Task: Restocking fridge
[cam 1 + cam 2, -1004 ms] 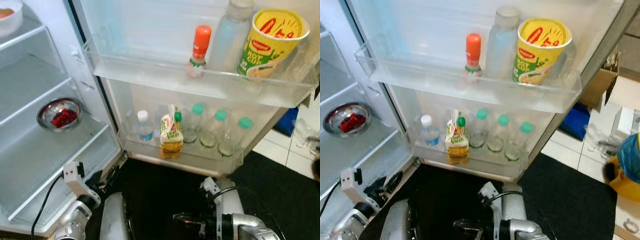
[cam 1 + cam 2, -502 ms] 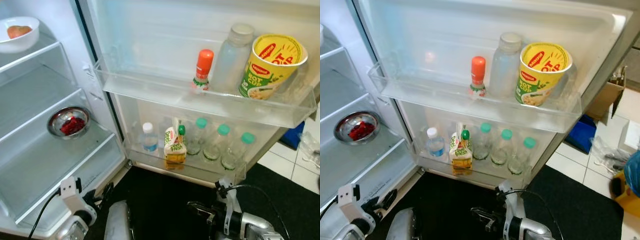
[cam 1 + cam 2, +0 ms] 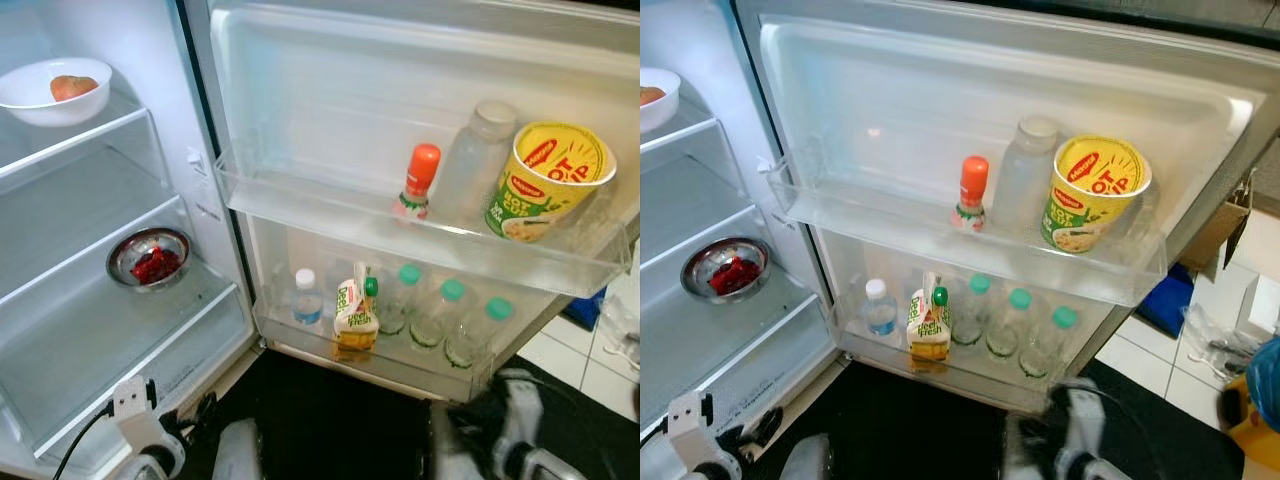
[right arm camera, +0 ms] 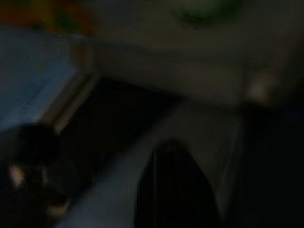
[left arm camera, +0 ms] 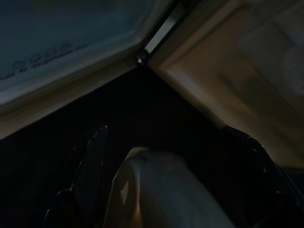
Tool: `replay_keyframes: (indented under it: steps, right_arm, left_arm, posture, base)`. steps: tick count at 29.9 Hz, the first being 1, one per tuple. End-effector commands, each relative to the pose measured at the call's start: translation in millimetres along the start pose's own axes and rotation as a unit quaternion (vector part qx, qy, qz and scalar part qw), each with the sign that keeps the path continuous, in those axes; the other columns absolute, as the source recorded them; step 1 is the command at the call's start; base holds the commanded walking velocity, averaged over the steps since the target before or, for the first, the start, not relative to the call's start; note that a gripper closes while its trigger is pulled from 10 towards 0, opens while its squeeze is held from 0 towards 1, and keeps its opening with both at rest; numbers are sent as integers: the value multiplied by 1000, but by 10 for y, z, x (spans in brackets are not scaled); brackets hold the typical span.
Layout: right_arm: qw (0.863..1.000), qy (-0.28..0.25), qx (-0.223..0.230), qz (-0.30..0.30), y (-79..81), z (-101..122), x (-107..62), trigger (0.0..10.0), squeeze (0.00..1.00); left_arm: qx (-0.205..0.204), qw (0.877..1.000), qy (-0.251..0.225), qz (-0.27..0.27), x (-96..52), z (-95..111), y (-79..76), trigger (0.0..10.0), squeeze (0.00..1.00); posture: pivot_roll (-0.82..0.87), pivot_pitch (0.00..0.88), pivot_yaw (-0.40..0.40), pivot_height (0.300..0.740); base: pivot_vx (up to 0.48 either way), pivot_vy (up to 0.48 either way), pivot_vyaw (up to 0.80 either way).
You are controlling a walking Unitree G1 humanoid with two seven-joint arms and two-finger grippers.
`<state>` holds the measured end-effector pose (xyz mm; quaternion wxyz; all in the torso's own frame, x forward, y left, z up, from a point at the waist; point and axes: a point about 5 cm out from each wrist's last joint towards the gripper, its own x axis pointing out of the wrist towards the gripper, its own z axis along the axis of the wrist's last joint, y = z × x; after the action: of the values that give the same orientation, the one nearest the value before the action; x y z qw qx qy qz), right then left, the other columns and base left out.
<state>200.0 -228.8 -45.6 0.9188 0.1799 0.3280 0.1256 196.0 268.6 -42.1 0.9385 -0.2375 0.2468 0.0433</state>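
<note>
A white bowl [image 3: 48, 92] holding a reddish fruit is seen on the upper fridge shelf at far left; a second ago only its edge was in view, since the camera has tilted upward. Below it, a steel bowl [image 3: 149, 258] of red pieces rests on the glass shelf, as before. Low at the left, the left gripper [image 3: 205, 410] hangs idle above the dark mat [image 3: 330, 420]; whether its fingers are open or closed cannot be told.

On the open door, the upper rack [image 3: 300, 205] carries an orange-capped bottle [image 3: 418, 182], a clear bottle [image 3: 472, 162] and a yellow noodle cup [image 3: 550, 182] tilted toward the camera. In the lower rack [image 3: 400, 365] a small water bottle [image 3: 306, 298], a juice carton [image 3: 353, 318] and three green-capped bottles [image 3: 440, 310] stand in a row. None of these has shifted on its rack.

At the lower right, the right arm [image 3: 515, 440] is blurred and has moved rightward since the earlier frame; its gripper cannot be made out, so the state of its fingers cannot be told
</note>
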Motion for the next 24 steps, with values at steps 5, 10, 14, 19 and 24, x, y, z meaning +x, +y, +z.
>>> replay_keyframes:
  steps: [5, 10, 14, 19, 24]
  right_arm:
    - [990, 97, 85, -58, -61, -679, -237, 10000, 0]
    - [987, 97, 89, -93, -125, -716, -290, 10000, 0]
    - [985, 77, 96, -120, -184, -664, -301, 10000, 0]
    - [977, 57, 110, -172, -306, -618, -367, 10000, 0]
    - [967, 51, 123, -218, -410, -644, -470, 10000, 0]
  left_arm:
    - [9, 1000, 19, 20, -67, -72, 82, 10000, 0]
    - [11, 999, 27, 27, -94, -114, 106, 10000, 0]
    - [11, 999, 27, 30, -102, -107, 122, 10000, 0]
    - [13, 999, 24, 33, -104, -82, 140, 10000, 0]
    - [13, 999, 23, 38, -115, -80, 159, 10000, 0]
  posture:
    - [-82, 164, 0, 561]
    - [-82, 156, 2, 579]
    - [-82, 156, 2, 579]
    - [-82, 156, 2, 588]
    - [-82, 157, 0, 607]
  base:
    - [0, 0, 0]
    - [0, 0, 0]
    - [0, 0, 0]
    - [0, 0, 0]
    - [0, 0, 0]
